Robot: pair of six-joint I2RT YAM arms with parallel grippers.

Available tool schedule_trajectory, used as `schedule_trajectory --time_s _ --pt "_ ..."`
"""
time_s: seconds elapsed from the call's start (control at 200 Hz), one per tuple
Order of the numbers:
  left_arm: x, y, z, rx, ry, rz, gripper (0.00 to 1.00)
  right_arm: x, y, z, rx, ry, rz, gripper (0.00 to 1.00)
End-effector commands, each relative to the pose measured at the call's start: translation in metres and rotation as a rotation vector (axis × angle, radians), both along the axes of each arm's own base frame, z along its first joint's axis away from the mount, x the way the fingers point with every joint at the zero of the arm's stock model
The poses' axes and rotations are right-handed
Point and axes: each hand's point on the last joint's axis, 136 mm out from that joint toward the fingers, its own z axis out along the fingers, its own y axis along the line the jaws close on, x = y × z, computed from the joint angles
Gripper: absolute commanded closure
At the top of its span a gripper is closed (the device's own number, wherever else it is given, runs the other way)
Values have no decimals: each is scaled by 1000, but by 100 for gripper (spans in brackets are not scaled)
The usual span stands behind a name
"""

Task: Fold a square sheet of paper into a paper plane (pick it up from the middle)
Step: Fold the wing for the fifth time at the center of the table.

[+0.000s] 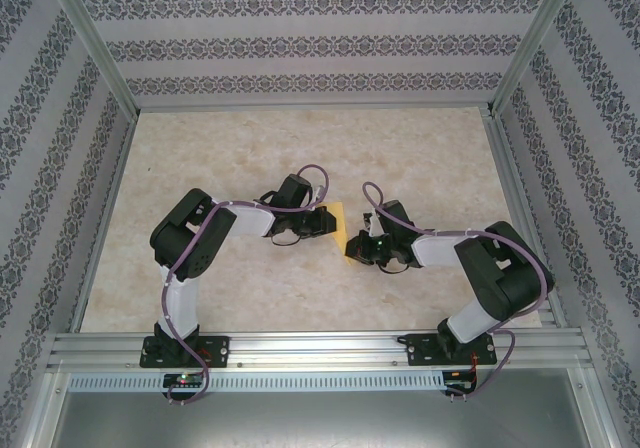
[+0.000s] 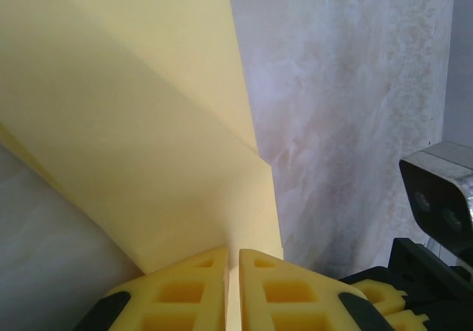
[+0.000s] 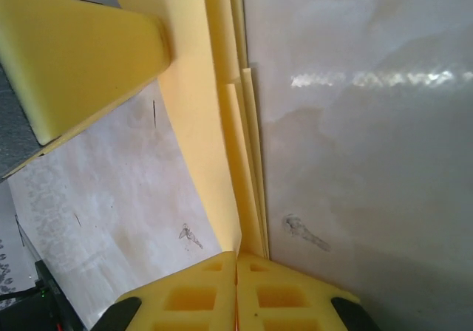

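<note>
Gripping folded paper point(image 1: 343, 228) from opposite sides, jaws closed; marbled table point(image 1: 250, 148) beneath.

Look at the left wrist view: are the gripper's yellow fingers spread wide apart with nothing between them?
No: the left gripper is closed, pinching the edge of the folded yellow paper.

beige marbled table point(image 1: 300, 148) (a few small dark scuff marks point(image 3: 301, 230)).
</note>
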Motion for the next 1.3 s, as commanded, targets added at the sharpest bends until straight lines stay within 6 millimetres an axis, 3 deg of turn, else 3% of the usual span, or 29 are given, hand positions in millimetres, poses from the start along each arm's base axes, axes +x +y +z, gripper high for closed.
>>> schedule_trajectory --time_s 0.0,0.27,0.56,1.059,1.194,1.294 --pt "-10 17 -42 132 67 31 87 -4 1 -8 -17 27 12 93" --pt "-10 20 -46 155 77 41 87 1 -2 9 -39 -20 16 83" --pt "-10 24 -49 200 101 47 87 -6 -12 13 -285 -130 122 77" --pt "-10 24 -49 206 103 32 87 -8 -9 2 -321 -117 144 95" --pt "-7 16 -34 170 76 6 85 -12 -5 -2 -288 -97 145 96" --pt "-2 7 -11 116 19 -23 82 -11 -5 -4 -265 -81 125 97"
